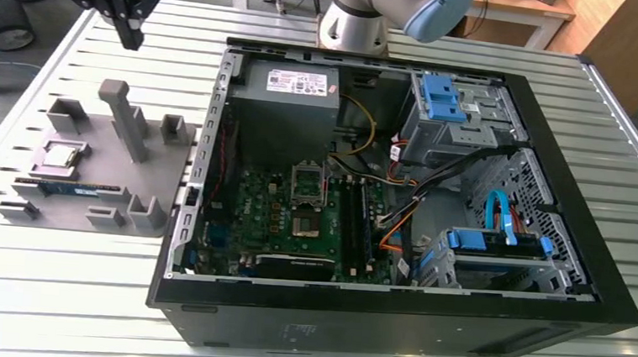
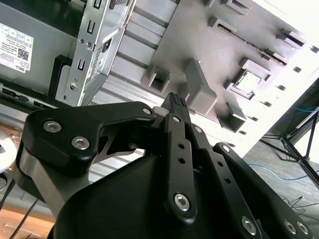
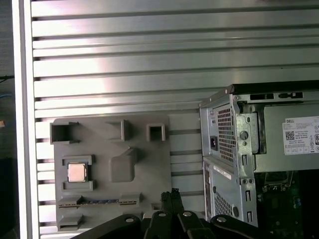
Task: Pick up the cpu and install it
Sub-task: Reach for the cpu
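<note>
The cpu (image 1: 60, 156) is a small square chip with a shiny metal top, lying flat in a pocket of the grey fixture plate (image 1: 150, 179) at the exterior view's left. It also shows in the first wrist view as the cpu (image 3: 77, 172) and in the second wrist view as the cpu (image 2: 247, 82). My gripper (image 1: 134, 41) hangs high above the far end of the plate, well clear of the chip, with its fingers together and nothing between them. The shut fingertips (image 2: 177, 101) point toward the plate. The open computer case (image 1: 568, 162) lies beside the plate with the motherboard socket (image 1: 309, 185) exposed.
A blue-green memory stick (image 1: 71, 186) sits in a slot on the plate near the chip. Grey posts (image 1: 127, 119) rise from the plate. The case wall (image 1: 211, 137) borders the plate. Everything rests on a slatted metal table (image 1: 41, 294). Cables and drive cages (image 1: 458, 112) fill the case's far side.
</note>
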Available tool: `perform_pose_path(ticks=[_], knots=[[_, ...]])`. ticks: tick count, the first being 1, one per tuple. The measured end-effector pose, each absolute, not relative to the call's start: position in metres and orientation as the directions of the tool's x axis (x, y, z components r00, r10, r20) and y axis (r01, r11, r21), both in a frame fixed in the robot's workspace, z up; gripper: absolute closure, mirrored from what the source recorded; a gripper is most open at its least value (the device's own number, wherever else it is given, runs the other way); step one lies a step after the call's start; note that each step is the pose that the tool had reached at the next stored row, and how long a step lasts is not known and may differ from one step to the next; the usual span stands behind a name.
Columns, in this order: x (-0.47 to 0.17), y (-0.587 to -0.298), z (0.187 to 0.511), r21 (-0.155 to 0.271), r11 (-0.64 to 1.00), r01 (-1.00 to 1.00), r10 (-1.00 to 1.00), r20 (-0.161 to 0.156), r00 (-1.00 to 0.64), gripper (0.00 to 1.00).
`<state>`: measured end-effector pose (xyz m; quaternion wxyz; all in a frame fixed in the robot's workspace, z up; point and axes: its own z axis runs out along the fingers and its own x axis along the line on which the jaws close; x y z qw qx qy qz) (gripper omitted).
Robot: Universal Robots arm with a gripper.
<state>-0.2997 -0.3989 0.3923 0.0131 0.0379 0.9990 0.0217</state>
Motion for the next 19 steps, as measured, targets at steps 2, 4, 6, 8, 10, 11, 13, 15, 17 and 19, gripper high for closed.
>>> perform_pose_path(ticks=[2,4,6,8,10,11,13,15,17,19], knots=[[-0.301,-0.399,0.392,0.044,0.996,0.075,0.076,-0.024,-0.997,0.89],[-0.302,-0.399,0.392,0.044,0.996,0.075,0.076,-0.024,-0.997,0.89],[-0.303,-0.399,0.392,0.044,0.996,0.075,0.076,-0.025,-0.997,0.89],[-0.305,-0.399,0.392,0.044,0.996,0.075,0.076,-0.025,-0.997,0.89],[-0.306,-0.399,0.391,0.044,0.996,0.075,0.076,-0.024,-0.997,0.89],[-0.307,-0.399,0.391,0.044,0.996,0.075,0.076,-0.024,-0.997,0.89],[-0.309,-0.399,0.391,0.044,0.996,0.075,0.076,-0.024,-0.997,0.89],[-0.311,-0.399,0.39,0.044,0.996,0.075,0.076,-0.025,-0.997,0.89],[-0.313,-0.399,0.389,0.044,0.996,0.075,0.076,-0.024,-0.997,0.89],[-0.316,-0.399,0.388,0.044,0.996,0.075,0.076,-0.024,-0.997,0.89]])
